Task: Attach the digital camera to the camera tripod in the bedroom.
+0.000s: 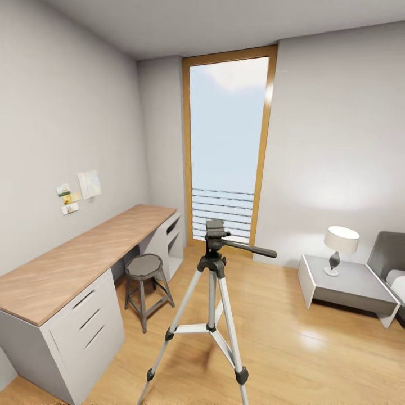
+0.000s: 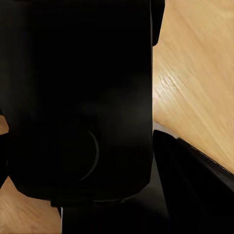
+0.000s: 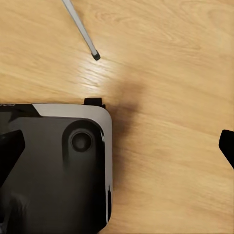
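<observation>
The bedroom has light grey walls [image 1: 50, 112] and a light wood plank floor [image 1: 292, 349] with a soft sheen. Along the left wall runs a white desk [image 1: 84, 270] with a wooden top and a drawer unit at the near end and open shelves at the far end; a few small cards and a paper sheet [image 1: 89, 184] are stuck on the wall above it. A short grey metal stool [image 1: 145, 281] stands on the floor just beside the desk's open middle section.

Near the centre, the camera tripod [image 1: 211, 304] stands upright on the planks, legs spread, its pan handle pointing right; its head [image 1: 214, 227] carries nothing. Behind it, a tall wood-framed window [image 1: 228, 146] reaches almost to the ceiling, with horizontal slats across its lower part. To the right sits a low white bedside table [image 1: 349, 287] bearing a lamp [image 1: 340, 247] with a white shade, and the grey bed [image 1: 391, 256] shows at the edge.

In the left wrist view a large black body fills most of the picture over the floor; whether the left gripper is open or closed cannot be told. The right wrist view looks down on the robot's black and grey base [image 3: 63, 165] and one tripod foot [image 3: 96, 56] resting on the planks; dark finger tips [image 3: 226, 146] sit wide apart at the frame's edges, holding nothing.
</observation>
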You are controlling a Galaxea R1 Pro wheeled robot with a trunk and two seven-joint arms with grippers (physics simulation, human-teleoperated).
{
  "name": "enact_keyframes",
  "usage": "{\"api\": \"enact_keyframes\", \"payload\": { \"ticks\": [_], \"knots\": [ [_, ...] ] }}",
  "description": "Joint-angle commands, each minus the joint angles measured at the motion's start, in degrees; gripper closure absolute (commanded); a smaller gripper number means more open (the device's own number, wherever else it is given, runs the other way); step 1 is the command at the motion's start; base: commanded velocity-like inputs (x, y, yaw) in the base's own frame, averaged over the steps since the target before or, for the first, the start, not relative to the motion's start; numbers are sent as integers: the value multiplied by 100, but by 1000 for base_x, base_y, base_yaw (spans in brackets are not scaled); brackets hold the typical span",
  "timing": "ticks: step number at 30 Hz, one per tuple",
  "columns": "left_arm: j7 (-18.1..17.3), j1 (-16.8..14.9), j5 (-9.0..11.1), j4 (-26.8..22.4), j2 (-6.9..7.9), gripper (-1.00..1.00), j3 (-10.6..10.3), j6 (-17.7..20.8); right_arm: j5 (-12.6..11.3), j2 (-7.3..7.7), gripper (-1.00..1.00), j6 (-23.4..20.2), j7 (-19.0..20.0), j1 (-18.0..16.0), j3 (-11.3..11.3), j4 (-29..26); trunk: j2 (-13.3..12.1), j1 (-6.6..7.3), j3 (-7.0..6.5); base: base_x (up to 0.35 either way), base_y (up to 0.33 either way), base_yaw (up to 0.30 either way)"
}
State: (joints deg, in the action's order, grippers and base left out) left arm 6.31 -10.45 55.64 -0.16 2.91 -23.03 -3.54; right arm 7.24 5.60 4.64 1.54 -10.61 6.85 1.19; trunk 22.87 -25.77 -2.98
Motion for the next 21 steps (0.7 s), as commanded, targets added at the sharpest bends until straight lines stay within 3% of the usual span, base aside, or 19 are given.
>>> {"api": "enact_keyframes", "payload": {
  "ticks": [1, 21],
  "knots": [
    [10, -1, 33, -2, -1, 100, -53, -6, 58, 4, -100, 27, 13, -4, 51, 13, 5, -2, 12, 0, 0, 0],
    [2, -1, -7, -25, 0, 100, -60, -6, 58, 20, -100, 19, 13, -3, 45, 13, 5, -2, 196, 0, 0, 0]
  ]
}}
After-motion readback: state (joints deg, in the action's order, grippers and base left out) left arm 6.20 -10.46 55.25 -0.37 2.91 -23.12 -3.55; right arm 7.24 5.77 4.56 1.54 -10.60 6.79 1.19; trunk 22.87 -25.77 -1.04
